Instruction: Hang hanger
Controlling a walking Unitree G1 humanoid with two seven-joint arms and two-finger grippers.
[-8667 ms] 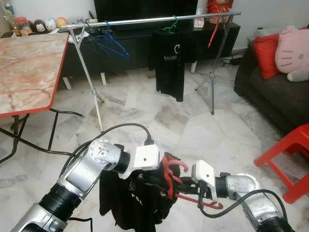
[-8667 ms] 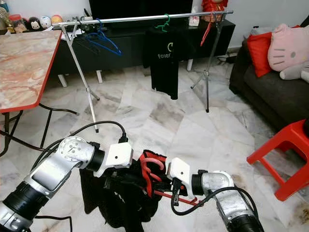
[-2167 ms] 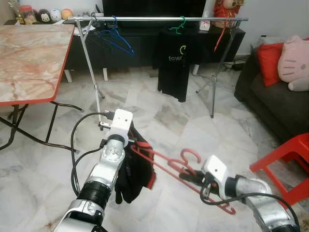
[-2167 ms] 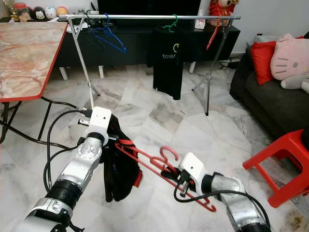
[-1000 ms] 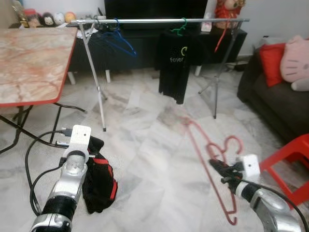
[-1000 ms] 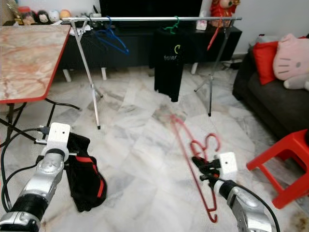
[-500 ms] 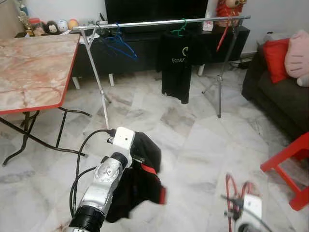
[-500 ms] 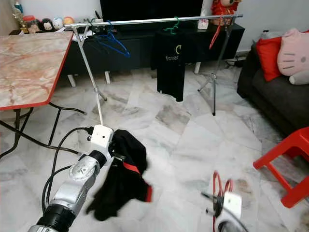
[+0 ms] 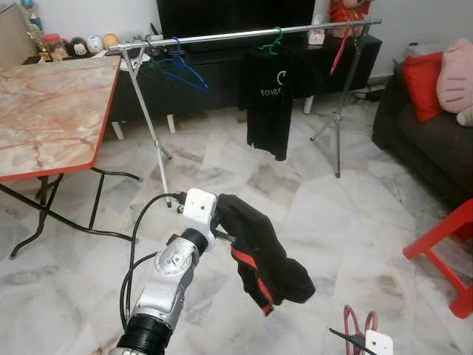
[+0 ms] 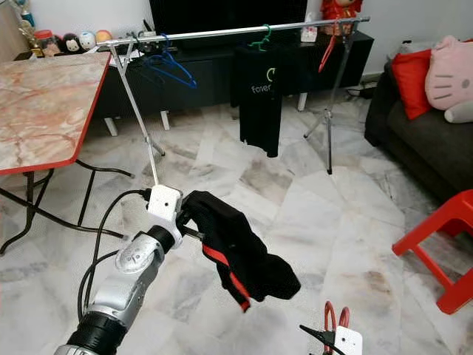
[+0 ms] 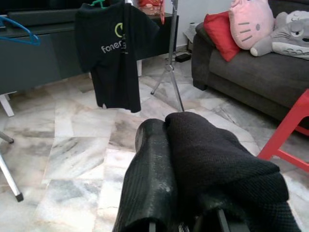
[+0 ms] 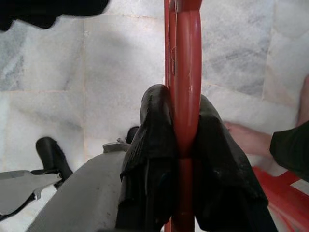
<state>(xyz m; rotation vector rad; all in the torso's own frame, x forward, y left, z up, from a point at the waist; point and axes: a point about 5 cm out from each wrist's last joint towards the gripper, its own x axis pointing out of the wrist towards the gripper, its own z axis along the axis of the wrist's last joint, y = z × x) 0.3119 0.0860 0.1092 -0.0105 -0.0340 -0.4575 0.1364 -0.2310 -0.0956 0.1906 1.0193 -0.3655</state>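
My left gripper (image 9: 219, 224) holds a black garment with red trim (image 9: 260, 254) up above the floor; the cloth drapes over its fingers (image 11: 149, 174) and hangs to the right. My right gripper (image 12: 181, 104) is low at the bottom edge of the eye views, shut on a red hanger (image 12: 187, 58) whose hook (image 9: 358, 322) points up. The clothes rack rail (image 9: 251, 33) stands ahead. It carries a blue hanger (image 9: 182, 70), a green hanger with a black T-shirt (image 9: 271, 96) and a red hanger (image 9: 340, 50).
A marble-top table with a red edge (image 9: 52, 118) stands at my left, its legs close to the rack's left stand (image 9: 151, 133). A dark sofa with cushions (image 9: 436, 118) and a red plastic stool (image 9: 451, 251) are at the right. A TV cabinet (image 9: 222, 66) is behind the rack.
My left arm has swung the black garment out to the right. The right gripper with the red hanger stays low at the bottom edge.
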